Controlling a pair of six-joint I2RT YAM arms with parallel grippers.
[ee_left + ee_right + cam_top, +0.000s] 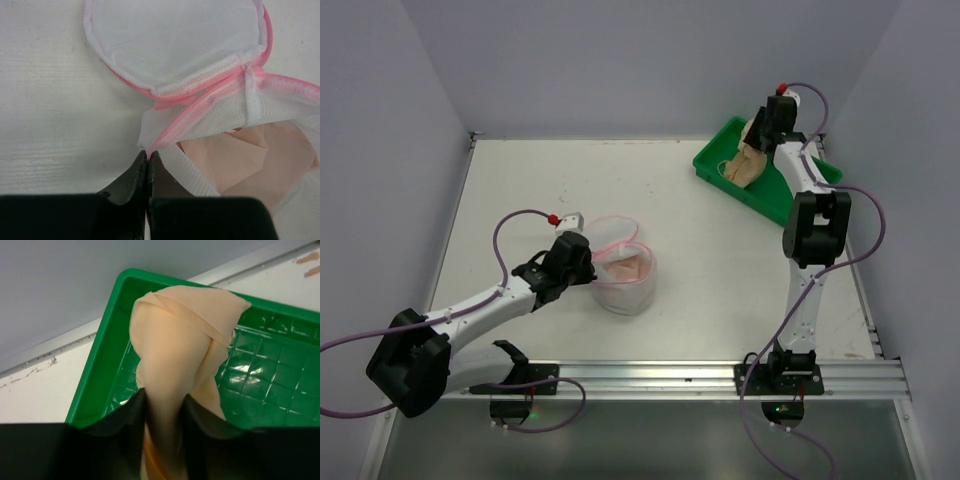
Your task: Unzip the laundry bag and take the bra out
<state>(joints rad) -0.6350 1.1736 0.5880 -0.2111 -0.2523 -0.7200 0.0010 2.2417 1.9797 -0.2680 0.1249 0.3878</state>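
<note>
The left gripper (149,155) pinches the rim of the laundry bag (175,45), anchoring it. The right gripper (164,399) is opening around the bra (172,340) above the far tray (95,375), probably to drop it.

The top external camera looked down from above and behind the arm bases, covering the whole table (720,280). The left wrist camera faced the laundry bag (175,45) at close range; the right wrist camera, the green tray (97,370). Both items appeared overhead too.
</note>
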